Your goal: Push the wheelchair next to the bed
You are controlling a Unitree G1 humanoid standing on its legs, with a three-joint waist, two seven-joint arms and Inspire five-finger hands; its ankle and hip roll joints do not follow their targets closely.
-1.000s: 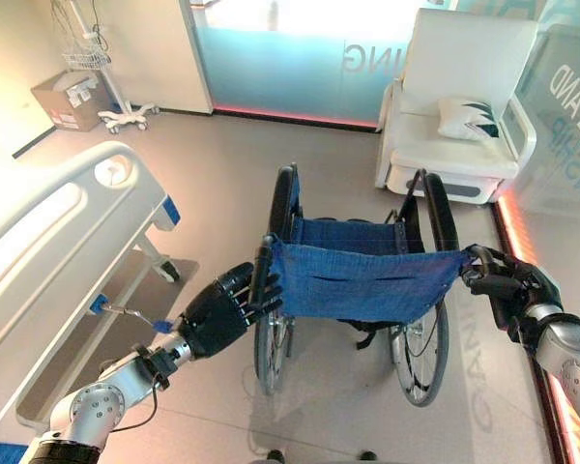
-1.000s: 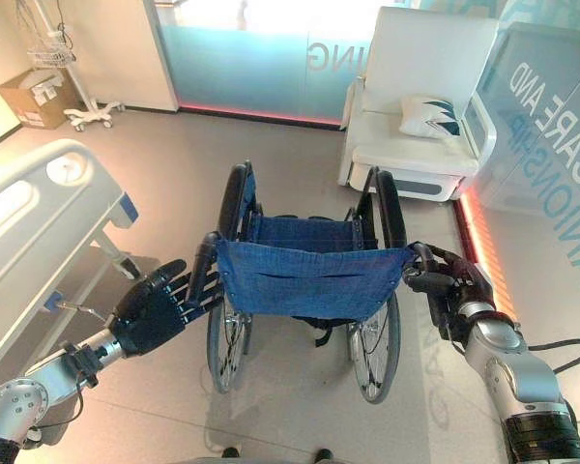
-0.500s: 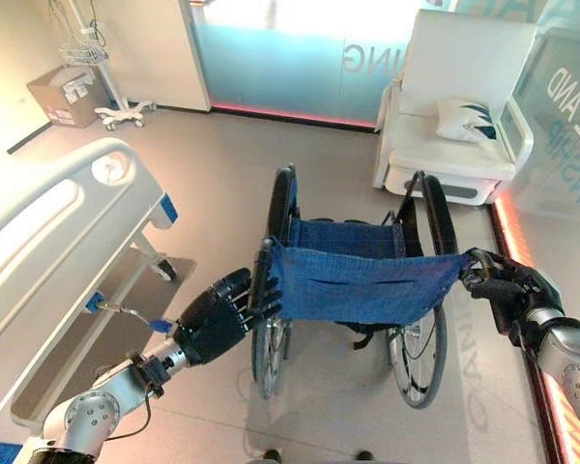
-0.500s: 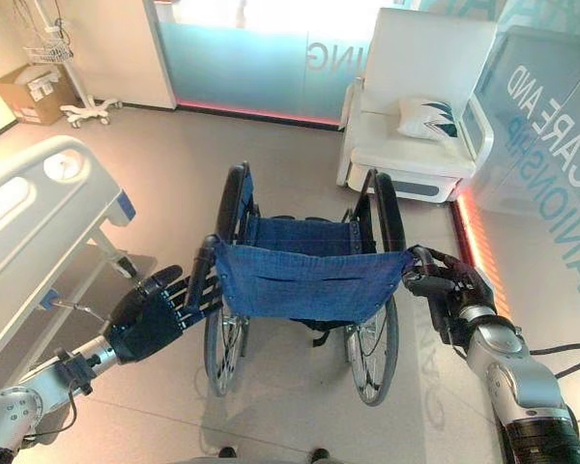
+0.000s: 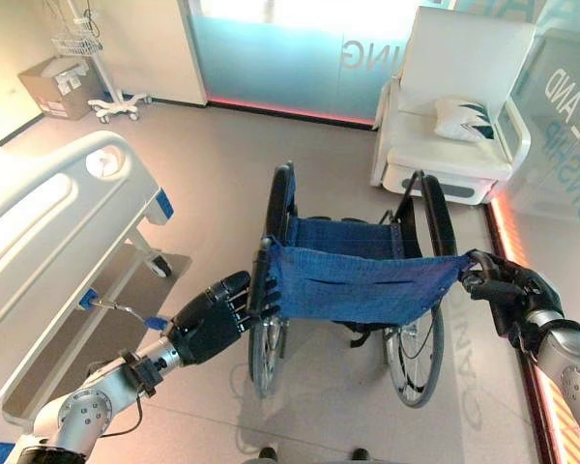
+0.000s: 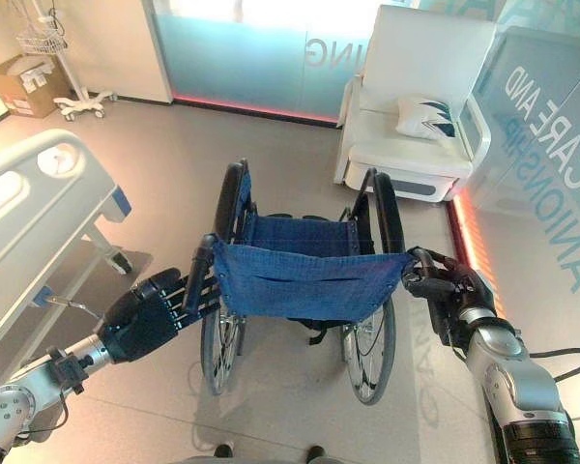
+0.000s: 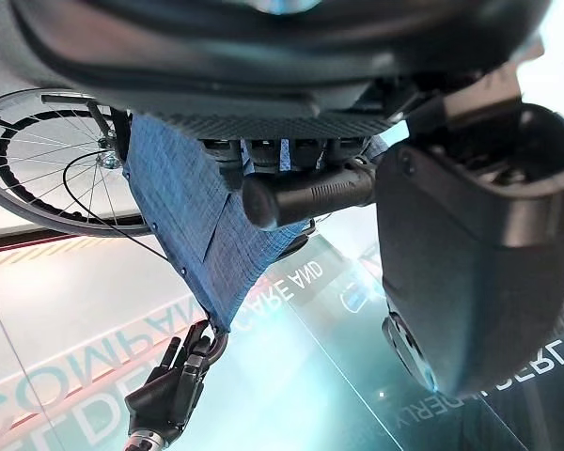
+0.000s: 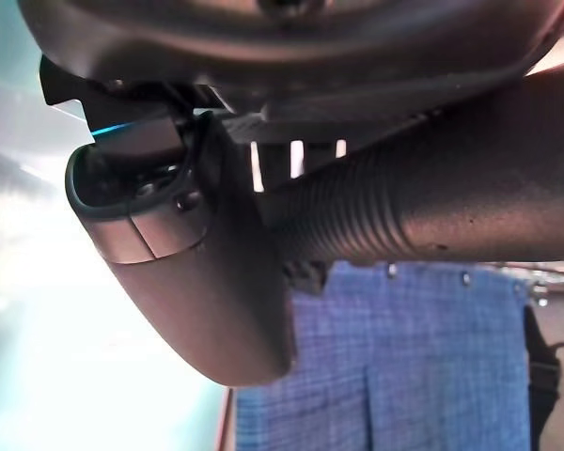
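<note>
Wheelchair (image 5: 353,290) standing on the open floor (image 5: 222,184), facing away toward the white armchair (image 5: 459,106), blue sling back nearest the camera. Bed (image 5: 48,222) off to the robot's left, footboard near but apart from the left wheel, so not yet alongside.

Left hand (image 5: 208,324) resting open at the left push handle (image 5: 261,275); confirmed in the left wrist view, black grip bar (image 7: 310,195) crossing under open fingers with the thumb not closed over it. Right hand (image 6: 445,290) clenched round the right push handle (image 8: 432,211), ribbed rubber grip lying across the palm in the right wrist view.

Gripped at the right handle only so far: the left hand has yet to close on its handle.

Judged before the push, with the handles still being taken hold of. Main risk: left wheel clipping the bed's frame or caster.
</note>
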